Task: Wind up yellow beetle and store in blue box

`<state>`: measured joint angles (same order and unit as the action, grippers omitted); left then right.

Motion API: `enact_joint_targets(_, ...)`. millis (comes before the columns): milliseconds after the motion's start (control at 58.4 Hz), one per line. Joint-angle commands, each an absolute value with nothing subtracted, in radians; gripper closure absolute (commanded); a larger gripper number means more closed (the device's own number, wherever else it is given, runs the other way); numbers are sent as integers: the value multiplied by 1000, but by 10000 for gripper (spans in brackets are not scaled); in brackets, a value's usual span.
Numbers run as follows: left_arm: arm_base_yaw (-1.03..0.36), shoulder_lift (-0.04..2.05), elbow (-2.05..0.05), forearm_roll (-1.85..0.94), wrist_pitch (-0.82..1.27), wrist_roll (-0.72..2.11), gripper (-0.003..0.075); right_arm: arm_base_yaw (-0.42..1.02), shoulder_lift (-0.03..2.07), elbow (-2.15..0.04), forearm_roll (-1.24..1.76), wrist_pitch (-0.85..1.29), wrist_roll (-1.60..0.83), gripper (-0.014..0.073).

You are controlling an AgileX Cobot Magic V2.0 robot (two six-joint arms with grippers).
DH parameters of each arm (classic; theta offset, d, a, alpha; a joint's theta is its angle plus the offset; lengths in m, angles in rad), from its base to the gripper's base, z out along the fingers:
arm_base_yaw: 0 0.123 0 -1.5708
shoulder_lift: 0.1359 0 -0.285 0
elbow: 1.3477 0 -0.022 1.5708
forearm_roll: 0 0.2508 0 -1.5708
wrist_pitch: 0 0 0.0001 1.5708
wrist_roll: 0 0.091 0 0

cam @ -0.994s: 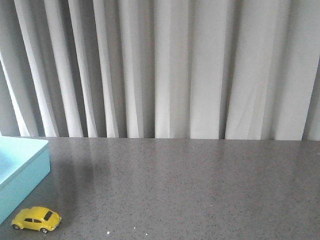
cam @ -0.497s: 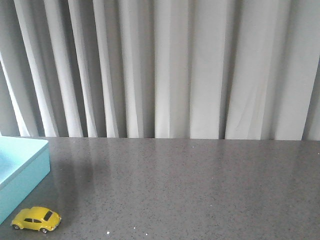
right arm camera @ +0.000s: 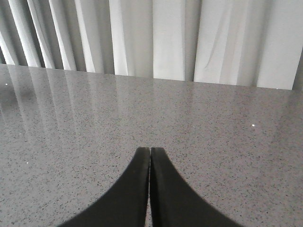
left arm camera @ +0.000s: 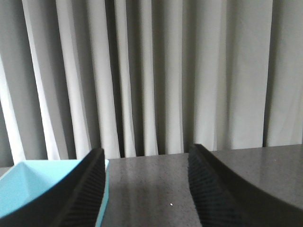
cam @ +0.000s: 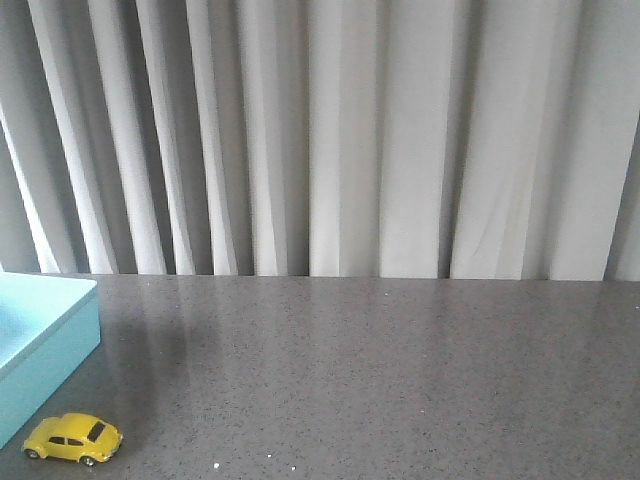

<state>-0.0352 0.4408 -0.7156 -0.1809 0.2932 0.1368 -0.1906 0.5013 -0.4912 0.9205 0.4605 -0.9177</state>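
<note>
The yellow beetle (cam: pixel 72 438) stands on its wheels at the near left of the table in the front view, just in front of the blue box (cam: pixel 40 345). Neither gripper shows in the front view. In the left wrist view my left gripper (left arm camera: pixel 147 156) is open, nothing between its dark ribbed fingers, and a corner of the blue box (left arm camera: pixel 28 182) lies beside one finger. The beetle is out of that view. My right gripper (right arm camera: pixel 150 150) is shut, its fingers pressed together over bare table, holding nothing.
A dark speckled grey tabletop (cam: pixel 380 370) runs back to a white pleated curtain (cam: pixel 340 140) along its far edge. The box is cut off by the left edge of the front view.
</note>
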Motion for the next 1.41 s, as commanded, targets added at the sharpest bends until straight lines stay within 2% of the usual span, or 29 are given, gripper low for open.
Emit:
enact_joint_targets(0, -33, 520, -824, -200, 247, 201, 321, -193, 504, -515, 951, 421, -926, 601)
enact_joint_targets(120, -32, 614, -906, -305, 314, 390, 321, -193, 504, -515, 951, 421, -926, 601)
enact_joint_targets(343, -32, 779, -933, -890, 385, 1202, 321, -193, 504, -515, 951, 421, -926, 601)
enact_joint_targets(497, -32, 875, -964, -989, 347, 1416, 321, -193, 504, -515, 952, 424, -926, 601)
enact_joint_targets(668, -32, 985, -1038, -886, 393, 1425, 340, -193, 504, -515, 952, 424, -926, 601)
enact_joint_targets(857, -32, 1075, -1138, -665, 597, 1299, 364, -193, 504, -515, 952, 424, -926, 601)
enact_joint_targets(1080, -32, 1213, -1227, -373, 602, 1209, 365, -193, 504, -515, 951, 425, -926, 601)
enact_joint_targets(1388, -32, 1394, -1250, -139, 619, 1195, 365, -193, 504, -515, 952, 426, -926, 601)
